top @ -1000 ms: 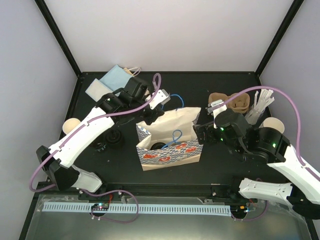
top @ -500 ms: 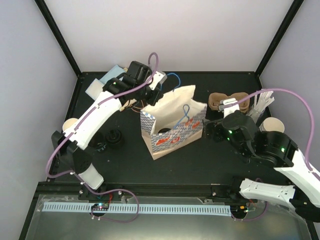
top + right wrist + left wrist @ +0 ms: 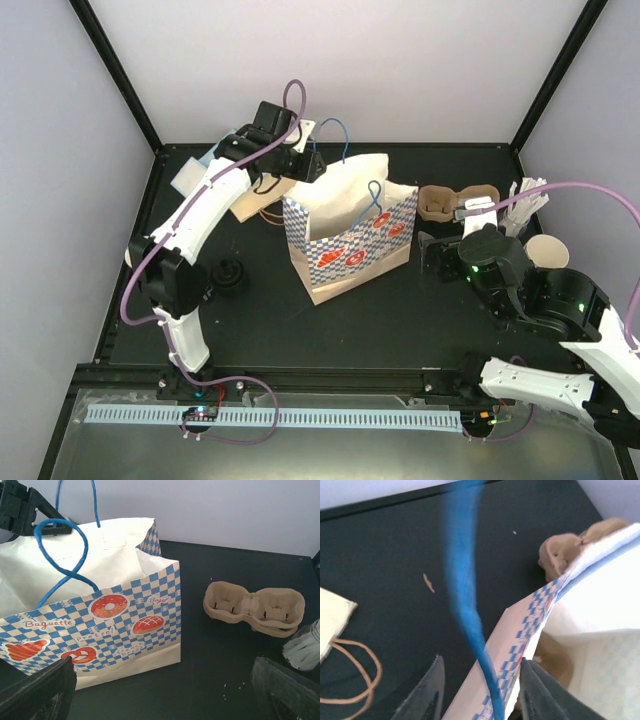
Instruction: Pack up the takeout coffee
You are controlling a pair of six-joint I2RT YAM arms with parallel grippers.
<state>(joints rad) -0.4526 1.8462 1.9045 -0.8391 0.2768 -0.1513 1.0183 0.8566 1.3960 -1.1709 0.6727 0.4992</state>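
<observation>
The blue-checked paper bag (image 3: 350,240) stands upright mid-table with its mouth open. My left gripper (image 3: 305,165) hovers at the bag's back rim. In the left wrist view this gripper (image 3: 481,662) is open, and the bag's blue cord handle (image 3: 470,610) runs loose between its fingers. The brown two-hole cup tray (image 3: 457,202) lies empty right of the bag, also shown as the tray (image 3: 254,605) in the right wrist view. My right gripper (image 3: 432,250) is open and empty, facing the bag's right end. One paper cup (image 3: 547,250) stands far right. Black lids (image 3: 228,275) sit left of the bag.
White stir sticks (image 3: 525,200) stand in a holder beside the right cup. A pale blue bag (image 3: 195,175) and a tan bag with brown handles (image 3: 255,205) lie at the back left. Black frame posts border the table.
The bag stayed standing upright as my left gripper lifted its handle up and back. The left jaws then parted. My right gripper drew back to the right.
</observation>
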